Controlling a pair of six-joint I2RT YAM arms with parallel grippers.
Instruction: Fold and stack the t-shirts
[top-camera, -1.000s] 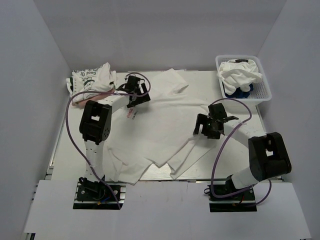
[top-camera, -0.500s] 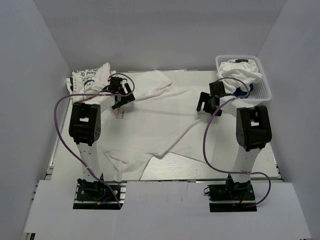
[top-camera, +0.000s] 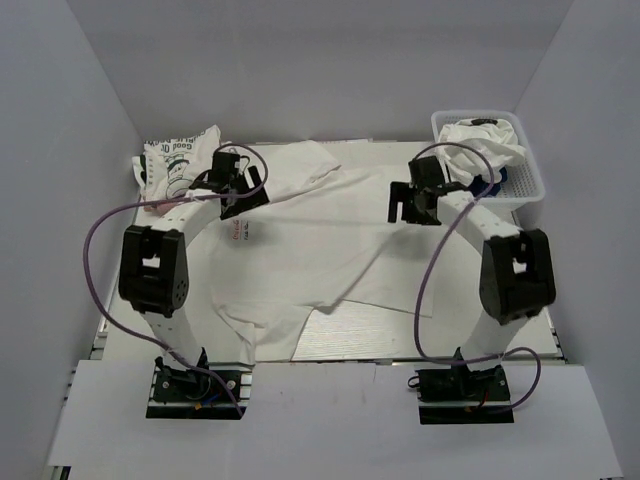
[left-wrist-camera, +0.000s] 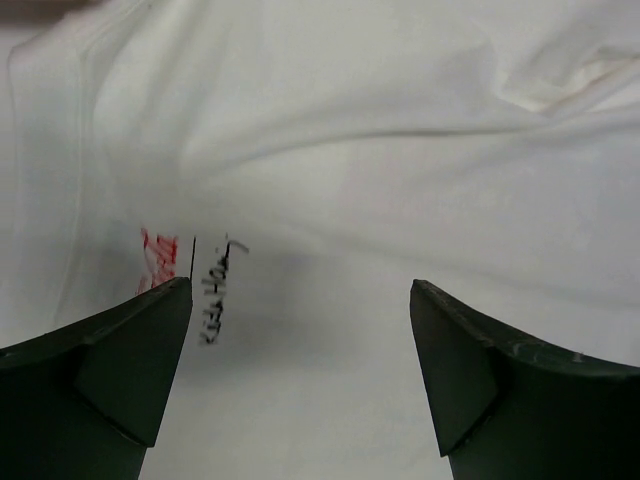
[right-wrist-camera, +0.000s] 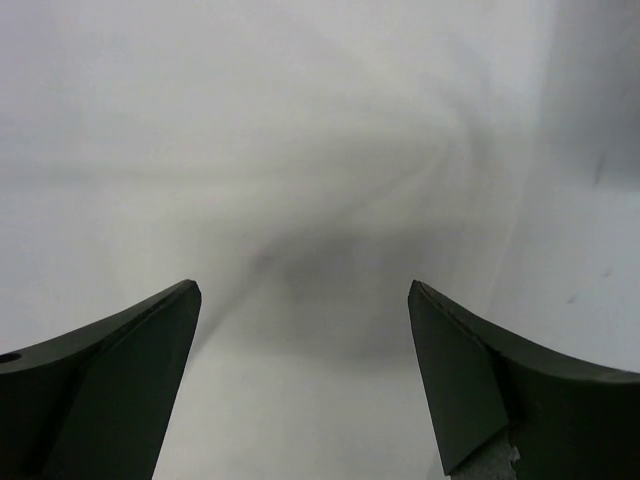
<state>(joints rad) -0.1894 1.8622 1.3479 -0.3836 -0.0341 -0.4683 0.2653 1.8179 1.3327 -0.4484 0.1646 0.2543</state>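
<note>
A large white t-shirt (top-camera: 320, 240) lies spread across the table, with a small red print and black handwriting (left-wrist-camera: 215, 285) near its left side. My left gripper (top-camera: 243, 192) hovers open over the shirt's back left part, beside that print, with only cloth showing between its fingers (left-wrist-camera: 130, 370). My right gripper (top-camera: 408, 203) hovers open over the shirt's back right part and holds nothing; in the right wrist view plain white cloth (right-wrist-camera: 300, 200) fills the frame. A bundle of white t-shirts with black lettering (top-camera: 180, 160) sits at the back left, with pinkish cloth (top-camera: 160, 205) under it.
A white lattice basket (top-camera: 532, 188) stands at the back right corner, holding a crumpled white shirt (top-camera: 485, 145) and navy blue cloth (top-camera: 478, 184). The spread shirt's lower hem reaches the table's near edge (top-camera: 330, 360). White walls close in the back and both sides.
The left arm has shifted slightly left, and the right one has swung toward the back of the table, from mid-table to near the basket. The white shirt now lies flatter and more spread out.
</note>
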